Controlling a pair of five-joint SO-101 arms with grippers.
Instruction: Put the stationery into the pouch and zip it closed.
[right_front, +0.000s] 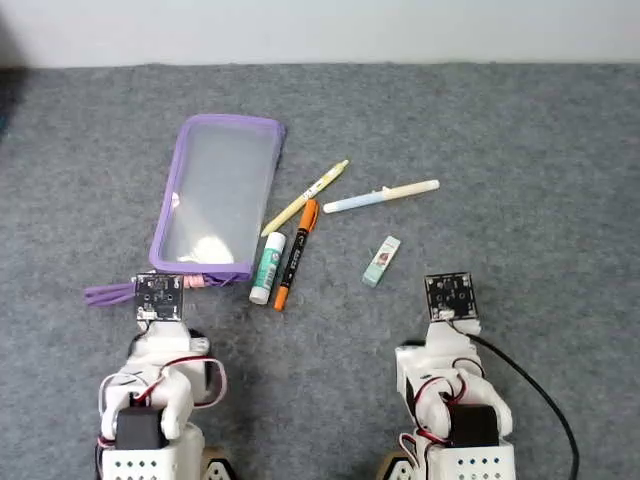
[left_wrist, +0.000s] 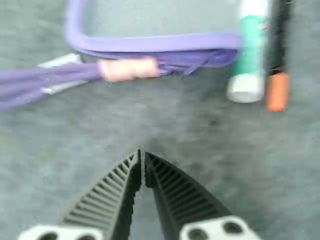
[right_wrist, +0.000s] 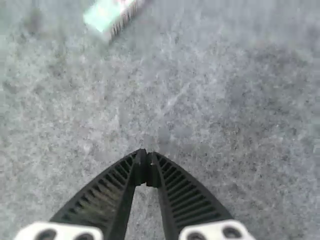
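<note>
The pouch (right_front: 165, 215) lies just ahead of the left gripper (left_wrist: 141, 156), whose jaws are pressed together, empty. The right gripper (right_wrist: 145, 155), equally closed and empty, has the eraser (right_wrist: 111, 15) ahead. Farther out are the glue stick (right_front: 267, 267) and orange pen (right_front: 296, 255), with the yellow pen (right_front: 305, 197) and pastel pen (right_front: 382, 196) beyond. The pouch looks flat, so pushing items in could slide it across the surface (right_front: 520, 180), and round pens may roll.

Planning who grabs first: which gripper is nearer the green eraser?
Right. The right gripper sits just short of the green eraser; the left gripper is by the pouch, farther off.
</note>
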